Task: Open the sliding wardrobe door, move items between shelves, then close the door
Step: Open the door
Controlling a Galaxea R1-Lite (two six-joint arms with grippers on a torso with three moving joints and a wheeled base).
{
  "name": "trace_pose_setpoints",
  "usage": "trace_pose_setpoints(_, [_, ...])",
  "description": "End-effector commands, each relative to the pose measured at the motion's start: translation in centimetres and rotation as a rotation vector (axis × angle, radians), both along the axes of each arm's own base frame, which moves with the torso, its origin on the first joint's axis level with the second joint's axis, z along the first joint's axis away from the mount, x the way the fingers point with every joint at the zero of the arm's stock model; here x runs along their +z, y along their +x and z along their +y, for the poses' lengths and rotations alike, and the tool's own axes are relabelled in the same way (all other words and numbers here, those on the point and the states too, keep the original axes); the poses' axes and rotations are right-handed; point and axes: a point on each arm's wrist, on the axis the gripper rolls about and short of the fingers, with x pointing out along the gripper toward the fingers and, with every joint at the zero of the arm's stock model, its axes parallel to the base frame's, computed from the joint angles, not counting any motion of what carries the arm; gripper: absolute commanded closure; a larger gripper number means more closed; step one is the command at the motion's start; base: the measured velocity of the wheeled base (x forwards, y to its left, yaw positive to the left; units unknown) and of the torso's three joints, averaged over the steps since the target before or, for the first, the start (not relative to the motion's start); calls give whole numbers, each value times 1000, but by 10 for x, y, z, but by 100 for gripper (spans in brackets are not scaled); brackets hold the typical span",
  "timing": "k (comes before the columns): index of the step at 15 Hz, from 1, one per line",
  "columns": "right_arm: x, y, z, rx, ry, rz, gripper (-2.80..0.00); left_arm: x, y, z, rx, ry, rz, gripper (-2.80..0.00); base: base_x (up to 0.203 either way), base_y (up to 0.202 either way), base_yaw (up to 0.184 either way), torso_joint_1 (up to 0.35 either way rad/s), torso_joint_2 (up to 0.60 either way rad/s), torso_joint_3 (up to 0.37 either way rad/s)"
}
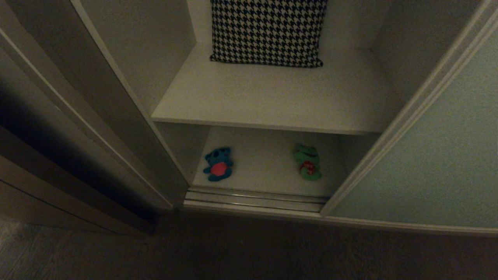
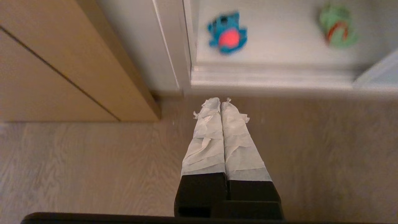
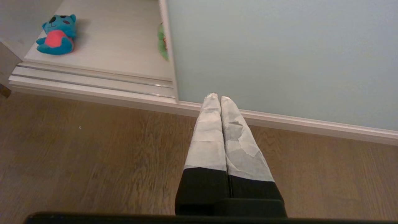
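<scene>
The pale grey-green sliding wardrobe door point(image 1: 435, 163) stands slid to the right, leaving the compartment open. On the lower white shelf point(image 1: 264, 163) lie a teal-blue bear with a red belly point(image 1: 218, 164) on the left and a green frog with red markings point(image 1: 308, 162) on the right. The upper shelf point(image 1: 272, 101) holds no toy. Neither arm shows in the head view. My left gripper point(image 2: 220, 100) is shut and empty over the wooden floor, short of the door track, with the bear point(image 2: 228, 34) and frog point(image 2: 337, 26) beyond. My right gripper point(image 3: 217, 97) is shut and empty, low before the door point(image 3: 279, 49).
A black-and-white houndstooth cushion point(image 1: 268, 33) leans at the back of the upper shelf. Light tan wooden panelling point(image 1: 50, 155) stands to the left of the wardrobe. A metal door track point(image 1: 255, 198) runs along the wardrobe's front edge, above the wooden floor point(image 1: 249, 252).
</scene>
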Motion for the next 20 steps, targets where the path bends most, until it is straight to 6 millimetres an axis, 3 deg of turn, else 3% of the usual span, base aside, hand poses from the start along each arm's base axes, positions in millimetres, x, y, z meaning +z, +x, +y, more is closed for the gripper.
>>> trace_pose_setpoints(1, [0, 0, 0, 0, 0, 1, 0, -37, -6, -1, -2, 9, -37, 0, 0, 0, 0, 0, 0, 0])
trace_pose_setpoints(3, [0, 0, 0, 0, 0, 1, 0, -51, 2, -1, -13, -65, -2, 0, 0, 0, 0, 0, 0, 0])
trace_pose_setpoints(7, [0, 0, 0, 0, 0, 0, 0, -59, 5, 1, 73, 22, 3, 0, 0, 0, 0, 0, 0, 0])
trace_pose_setpoints(20, [0, 0, 0, 0, 0, 1, 0, -59, 7, 1, 63, 27, -35, 0, 0, 0, 0, 0, 0, 0])
